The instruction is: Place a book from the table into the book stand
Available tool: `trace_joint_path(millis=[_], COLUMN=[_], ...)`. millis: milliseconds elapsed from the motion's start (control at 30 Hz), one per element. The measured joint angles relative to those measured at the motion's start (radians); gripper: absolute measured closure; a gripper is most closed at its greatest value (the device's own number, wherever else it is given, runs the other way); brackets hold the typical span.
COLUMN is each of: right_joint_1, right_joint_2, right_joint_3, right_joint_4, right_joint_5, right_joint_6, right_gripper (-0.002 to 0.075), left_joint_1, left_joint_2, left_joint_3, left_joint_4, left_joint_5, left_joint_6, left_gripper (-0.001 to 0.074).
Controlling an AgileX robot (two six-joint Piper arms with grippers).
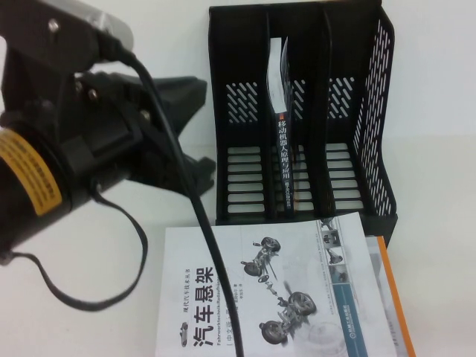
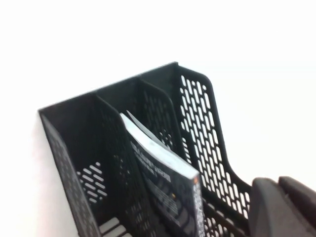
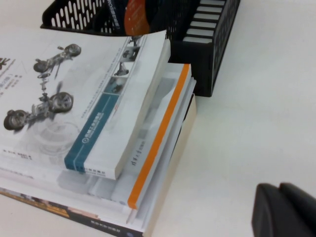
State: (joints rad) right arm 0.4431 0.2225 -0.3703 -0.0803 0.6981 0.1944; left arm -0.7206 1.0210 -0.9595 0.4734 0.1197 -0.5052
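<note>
The black book [image 1: 285,149] stands upright in the middle slot of the black book stand [image 1: 372,111], spine with white characters facing me. It also shows in the left wrist view [image 2: 168,182], leaning in the stand [image 2: 197,113]. My left gripper [image 1: 197,93] hangs in the air left of the stand, shut and empty; its fingers [image 2: 281,207] show in the left wrist view. My right gripper [image 3: 284,202] is shut and empty over the white table [image 3: 247,123], right of the book pile. It is out of the high view.
A white book with a car suspension drawing [image 1: 260,297] lies on a pile before the stand, over an orange-edged book [image 1: 394,297]. The pile [image 3: 148,148] touches the stand's front [image 3: 207,54]. My left arm's cable [image 1: 178,171] hangs across the pile.
</note>
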Motion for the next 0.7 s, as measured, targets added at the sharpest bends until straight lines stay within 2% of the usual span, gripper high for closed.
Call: trace_joint_path(millis=[167,267,500,700], right_joint_1=[0.0,0.0,0.0,0.0], right_joint_2=[0.0,0.0,-0.004,-0.004], right_joint_3=[0.0,0.0,0.0,0.0], right_joint_4=[0.003,0.005,0.005,0.005], right_joint_5=[0.002,0.004,0.006,0.006], right_joint_6=[0.0,0.0,0.0,0.0], right_gripper=[0.0721,0.0721,0.0721,0.0721], left_joint_1=[0.0,0.039,0.298,0.447], left_joint_2=[0.009,-0.004,-0.11,-0.295], left_joint_3=[0.016,0.031,0.094,0.134], left_joint_4=[0.0,0.0,0.005,0.019], left_joint_5=[-0.006,-0.014,-0.006,0.25], left_joint_6=[0.0,0.0,-0.001,-0.026], left_gripper=[0.0734,0.0734,0.0734,0.0734])
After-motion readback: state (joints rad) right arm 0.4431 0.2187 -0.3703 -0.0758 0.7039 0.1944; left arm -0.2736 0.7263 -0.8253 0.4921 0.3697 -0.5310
